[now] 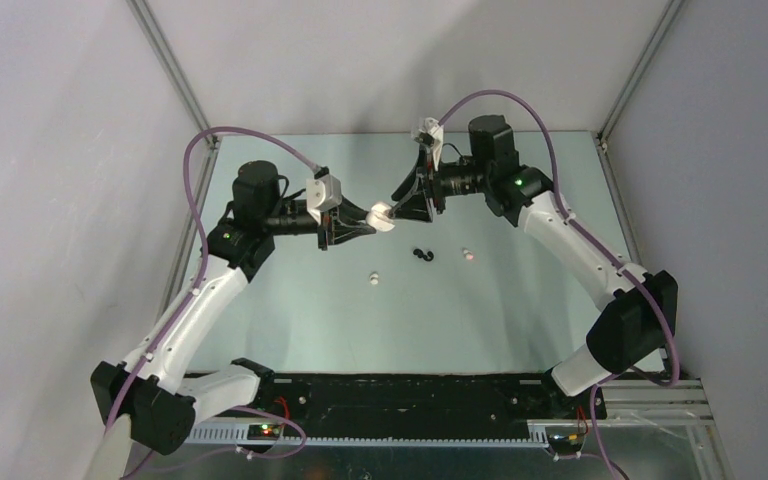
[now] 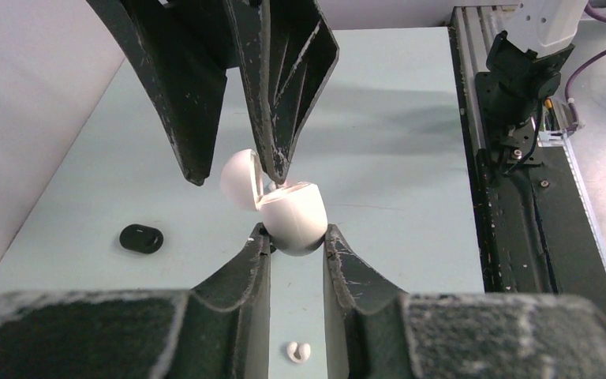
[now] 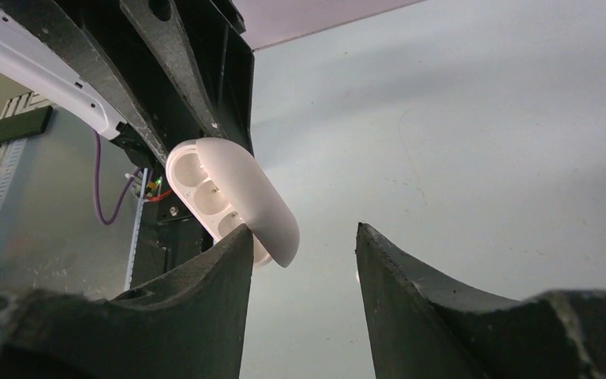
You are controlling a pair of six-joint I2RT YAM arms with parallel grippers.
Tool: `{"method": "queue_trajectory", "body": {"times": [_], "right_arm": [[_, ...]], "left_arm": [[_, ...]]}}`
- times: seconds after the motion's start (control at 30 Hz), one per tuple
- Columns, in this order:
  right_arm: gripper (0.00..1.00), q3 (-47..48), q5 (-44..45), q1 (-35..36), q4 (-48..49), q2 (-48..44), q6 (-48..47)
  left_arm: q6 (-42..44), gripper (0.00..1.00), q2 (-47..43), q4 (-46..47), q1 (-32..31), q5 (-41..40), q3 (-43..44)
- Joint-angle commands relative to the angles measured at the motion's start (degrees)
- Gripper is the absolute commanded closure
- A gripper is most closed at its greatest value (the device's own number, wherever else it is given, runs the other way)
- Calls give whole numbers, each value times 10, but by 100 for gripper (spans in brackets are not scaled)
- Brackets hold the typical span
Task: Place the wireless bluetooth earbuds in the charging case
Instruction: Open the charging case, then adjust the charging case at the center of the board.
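Left gripper [image 2: 297, 237] clamped on open white case [image 2: 292, 215]. Right gripper [image 3: 304, 253] jaws apart, empty, one finger at lid [image 2: 241, 175]. Case looks empty. Top view, from case: white earbud [image 1: 374, 277] at 6 o'clock, black earbuds [image 1: 421, 255] and second white earbud [image 1: 468, 255] near 4 o'clock, loose on table [image 1: 290, 300]. None inserted yet.

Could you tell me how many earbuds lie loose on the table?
4: two black earbuds side by side, one white earbud to their left, another white one to their right.

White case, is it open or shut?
Open. The white case has its lid tipped back from the bottom half, and the right wrist view shows the hollows inside.
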Motion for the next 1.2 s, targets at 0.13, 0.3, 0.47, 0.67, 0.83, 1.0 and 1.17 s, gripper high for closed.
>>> {"method": "queue_trajectory", "body": {"times": [0.13,0.3,0.47,0.67,0.83,1.0,1.17], "right_arm": [[46,-13,-1,7,-5,-18,-27],[79,-13,-5,13,2,-20,-25],[97,-13,28,23,-4,-34,-43],[100,-14,193,57,-46,-71,-174],[100,-22,285,84,-63,-85,-312],[100,-22,355,100,-81,-82,-407],[100,-22,430,117,-102,-75,-471]], "left_arm": [[-22,100,-12,10,1,-2,19],[-30,100,-8,10,0,-13,19],[-82,93,-6,11,-2,-92,13],[-113,36,-65,7,-2,-166,-35],[-97,22,-95,-49,0,-183,-23],[-94,19,-86,-151,8,-178,38],[-156,20,-47,-198,14,-163,116]]}}
